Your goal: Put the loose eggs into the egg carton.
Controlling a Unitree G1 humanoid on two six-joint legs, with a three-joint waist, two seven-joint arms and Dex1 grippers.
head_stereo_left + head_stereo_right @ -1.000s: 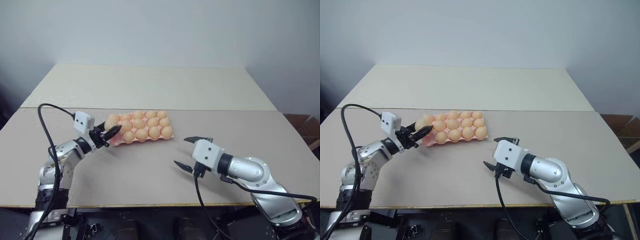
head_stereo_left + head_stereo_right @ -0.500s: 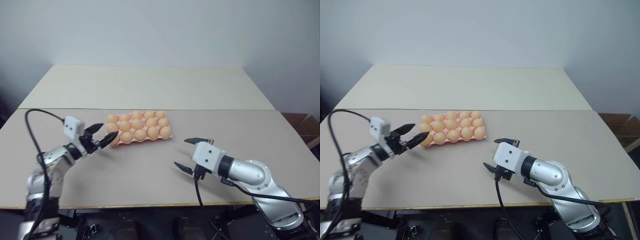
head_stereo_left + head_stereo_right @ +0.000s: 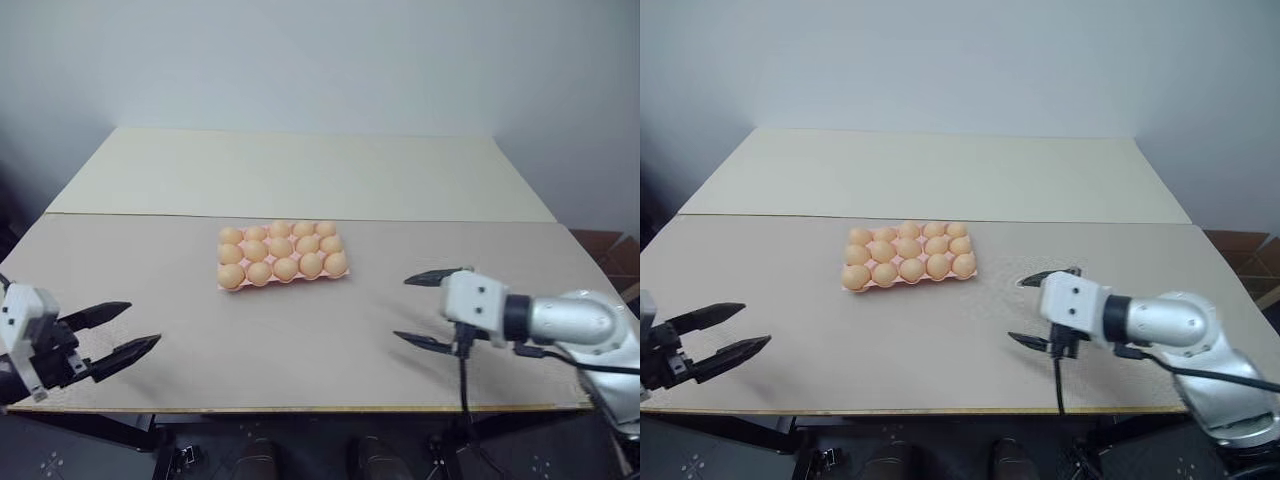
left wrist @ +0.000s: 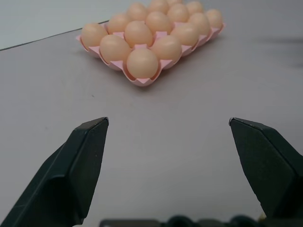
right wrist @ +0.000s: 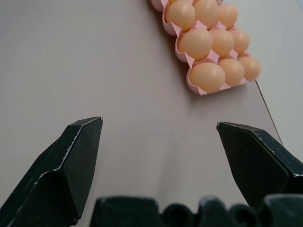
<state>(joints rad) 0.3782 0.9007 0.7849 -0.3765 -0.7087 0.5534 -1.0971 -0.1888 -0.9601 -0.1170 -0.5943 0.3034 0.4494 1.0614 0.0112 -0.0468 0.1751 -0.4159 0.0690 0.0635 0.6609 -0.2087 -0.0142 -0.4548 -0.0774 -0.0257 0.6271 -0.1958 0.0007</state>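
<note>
The left gripper is hanging low at the near left corner of the table, its two black fingers spread wide apart and gripping nothing. Bare tabletop is showing between the fingers in the left wrist view, and the egg carton is lying well beyond the fingertips, apart from them.

The right gripper is hovering over the near right part of the table, its jaws also standing wide open and empty. Its fingers are pointing toward the middle of the table. In the right wrist view, both fingertips are showing over plain tabletop, with the carton lying well ahead and off to one side, touching neither finger.

The egg carton, a flat pink moulded tray with scalloped edges, is sitting near the middle of the table, just on the near side of the seam where the tan near half is meeting the paler far half. Pale orange-tan eggs are sitting in all three rows of five cups, each one upright in its own cup. Both grippers are well apart from the carton, one on each side of it. A black cable is hanging down from the right wrist past the front edge of the table.
</note>
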